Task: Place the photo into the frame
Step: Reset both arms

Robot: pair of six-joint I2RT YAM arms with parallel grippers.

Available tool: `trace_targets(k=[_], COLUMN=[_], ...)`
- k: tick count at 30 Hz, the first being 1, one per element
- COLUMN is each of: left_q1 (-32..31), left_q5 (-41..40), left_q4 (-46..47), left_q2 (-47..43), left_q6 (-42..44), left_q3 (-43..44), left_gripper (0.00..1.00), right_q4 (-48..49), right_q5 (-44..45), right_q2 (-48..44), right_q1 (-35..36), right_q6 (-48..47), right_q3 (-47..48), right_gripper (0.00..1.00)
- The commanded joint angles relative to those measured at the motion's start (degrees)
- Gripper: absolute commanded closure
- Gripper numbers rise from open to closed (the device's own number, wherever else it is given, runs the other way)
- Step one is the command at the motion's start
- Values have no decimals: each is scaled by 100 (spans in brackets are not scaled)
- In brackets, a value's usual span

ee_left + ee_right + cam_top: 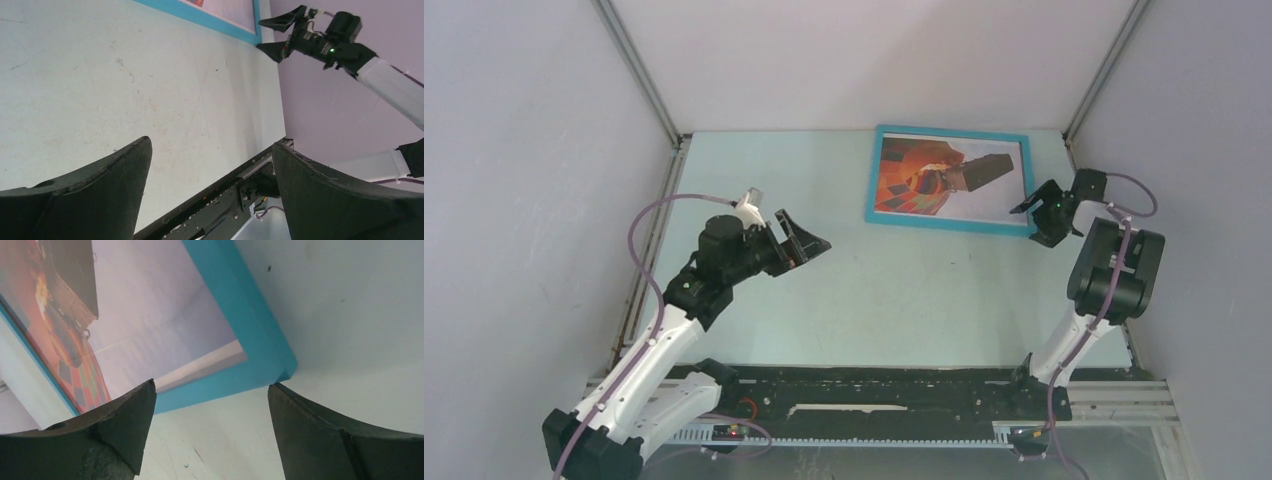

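The frame point(951, 132) lies flat at the back of the table, its bright blue face up. The photo point(944, 177) with orange-red balloons and a dark brown block shows inside its border. My right gripper point(1035, 218) hovers open at the frame's near right corner point(280, 365), nothing between its fingers. In the right wrist view the photo point(75, 340) fills the upper left. My left gripper point(809, 240) stands open over bare table left of centre, well clear of the frame point(210, 19), and holds nothing.
Grey walls close in the table on the left, back and right. A black rail point(874, 395) with the arm bases runs along the near edge. The right arm point(345, 45) shows in the left wrist view, at the frame's corner.
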Motion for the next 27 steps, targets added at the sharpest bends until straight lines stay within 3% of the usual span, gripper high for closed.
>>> trace_targets(k=[1,7,13,17,20,27], left_q1=[12,21,21,21,19,21], left_q5=[-152,-683,-659,-621,-831,-1255], left_q4=[-605,-1573,-1341,-1224,-1224,-1324], left_q2=[-103,-346,-616,-624,-727,-1047], left_q6=[418,958,1375,1465,1691,1937], left_q3=[663,2334,3429,3827,4168,4376], left_gripper=[3,0,0,0,0,0], right_q4=[-631,-1506,-2057,-2644,-2952,-2885], right_q5=[416,442,-441,-254,365,1067], right_q2=[-716,-3639,-5985,-6756,-7083,-7489], right_q1=[141,1763,2899,2982,2984,2983], right_q6=[-540,-1268,-1308,-1482,-1661,-1888], right_q3=[385,127,786,1627,2012,2012], right_gripper=[10,7,1,0,0,0])
